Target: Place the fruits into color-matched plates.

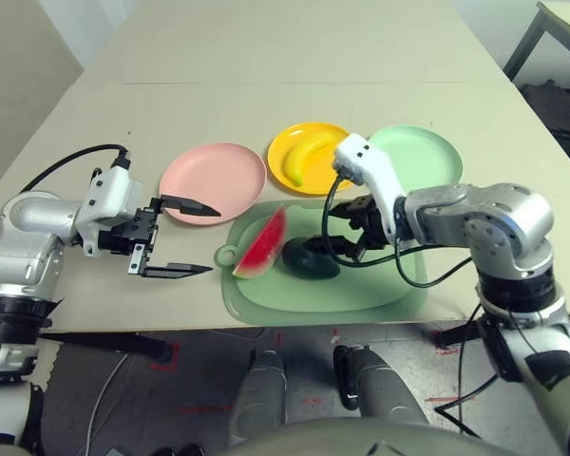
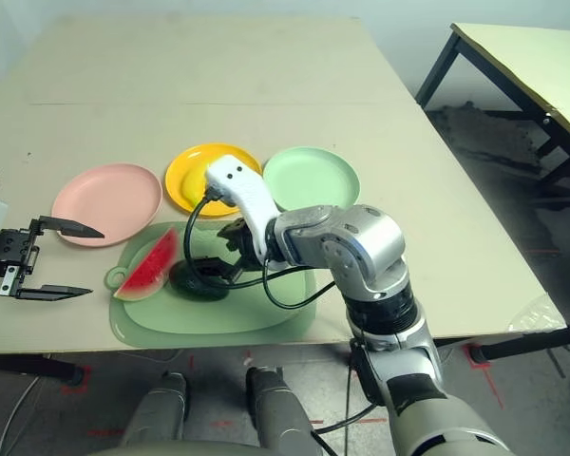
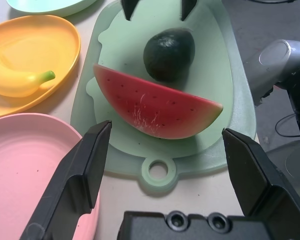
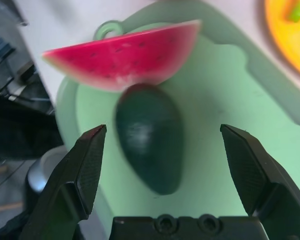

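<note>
Yellow plate (image 1: 338, 178): holds banana (image 1: 304, 159). Pink plate (image 1: 213, 182) and mint plate (image 1: 420, 158): 0 fruits. Mat (image 1: 380, 296), near table (image 1: 266, 85) edge: melon (image 1: 263, 245) and avocado (image 1: 311, 258), side by side. Left gripper (image 1: 198, 239): fully open, 0 held, ring-tab side of mat, near pink plate. Right gripper (image 4: 163, 131): fully open over mat, avocado between fingers, not gripped. Open table beyond the 3 plates.

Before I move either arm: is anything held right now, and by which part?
Nothing is held. The left gripper is open beside the mat; the right gripper is open at the avocado.
</note>
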Tool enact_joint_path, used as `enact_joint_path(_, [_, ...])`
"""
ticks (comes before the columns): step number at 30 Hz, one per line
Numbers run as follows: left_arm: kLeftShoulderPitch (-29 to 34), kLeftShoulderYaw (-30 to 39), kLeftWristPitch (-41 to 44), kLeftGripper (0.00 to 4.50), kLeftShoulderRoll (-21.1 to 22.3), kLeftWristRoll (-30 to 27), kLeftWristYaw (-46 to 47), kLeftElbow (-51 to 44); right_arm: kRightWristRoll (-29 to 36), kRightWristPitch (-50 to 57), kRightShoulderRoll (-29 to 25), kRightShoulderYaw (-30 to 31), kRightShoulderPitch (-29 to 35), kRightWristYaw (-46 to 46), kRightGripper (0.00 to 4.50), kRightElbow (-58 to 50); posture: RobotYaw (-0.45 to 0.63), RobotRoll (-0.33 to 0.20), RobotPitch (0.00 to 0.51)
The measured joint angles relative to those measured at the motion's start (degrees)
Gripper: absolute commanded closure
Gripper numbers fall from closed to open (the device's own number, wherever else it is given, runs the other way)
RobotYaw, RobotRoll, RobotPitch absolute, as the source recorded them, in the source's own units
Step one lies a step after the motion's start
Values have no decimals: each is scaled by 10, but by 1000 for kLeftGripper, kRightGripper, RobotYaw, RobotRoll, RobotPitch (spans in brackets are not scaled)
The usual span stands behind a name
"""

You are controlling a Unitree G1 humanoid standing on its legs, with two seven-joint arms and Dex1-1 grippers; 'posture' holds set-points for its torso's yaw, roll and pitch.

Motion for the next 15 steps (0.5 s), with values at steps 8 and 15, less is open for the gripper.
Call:
enact_joint_path(8, [0,-5,0,0,3,0,0,0,49,0,-10,26,-8,-28,26,-7,69,0,202])
enact_joint_path(15, [-3,-10,0,0,10,-5,0,-1,34,0,-9,69,-17,-57,26,-8,75,0,195])
